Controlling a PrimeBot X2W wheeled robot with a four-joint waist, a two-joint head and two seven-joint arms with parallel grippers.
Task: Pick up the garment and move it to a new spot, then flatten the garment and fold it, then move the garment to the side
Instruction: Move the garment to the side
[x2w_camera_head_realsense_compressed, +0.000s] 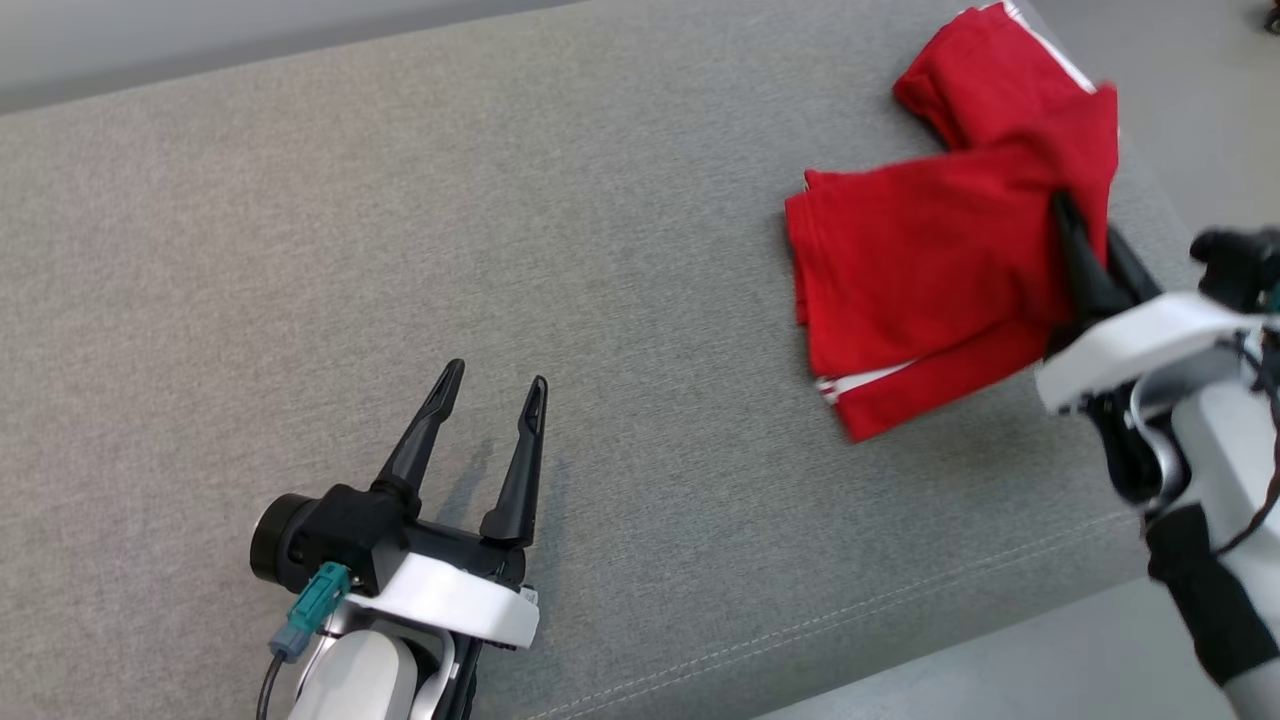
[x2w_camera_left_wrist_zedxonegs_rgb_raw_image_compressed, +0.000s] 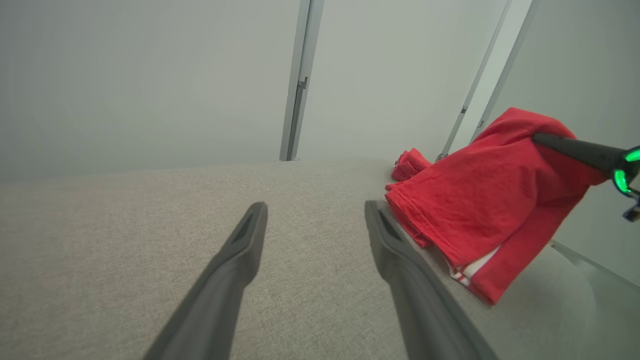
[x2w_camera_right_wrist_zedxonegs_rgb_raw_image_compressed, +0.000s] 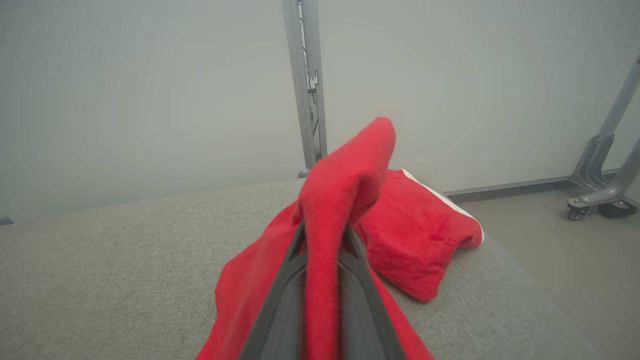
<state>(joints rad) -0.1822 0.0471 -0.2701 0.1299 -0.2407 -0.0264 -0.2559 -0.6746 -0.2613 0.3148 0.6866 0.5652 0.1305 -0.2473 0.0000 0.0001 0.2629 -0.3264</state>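
Garment (x2w_camera_head_realsense_compressed: 930, 270) lengthwise near-to-far, its upper fold in right hand (x2w_camera_head_realsense_compressed: 1066, 208).

Soft even light, faint shadows, wide-angle wrist distortion

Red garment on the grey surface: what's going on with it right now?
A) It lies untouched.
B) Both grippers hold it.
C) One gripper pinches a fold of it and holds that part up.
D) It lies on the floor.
C: the right gripper is shut on a fold of the red garment, holding it up off the grey surface, while the left gripper stands open, apart from it.
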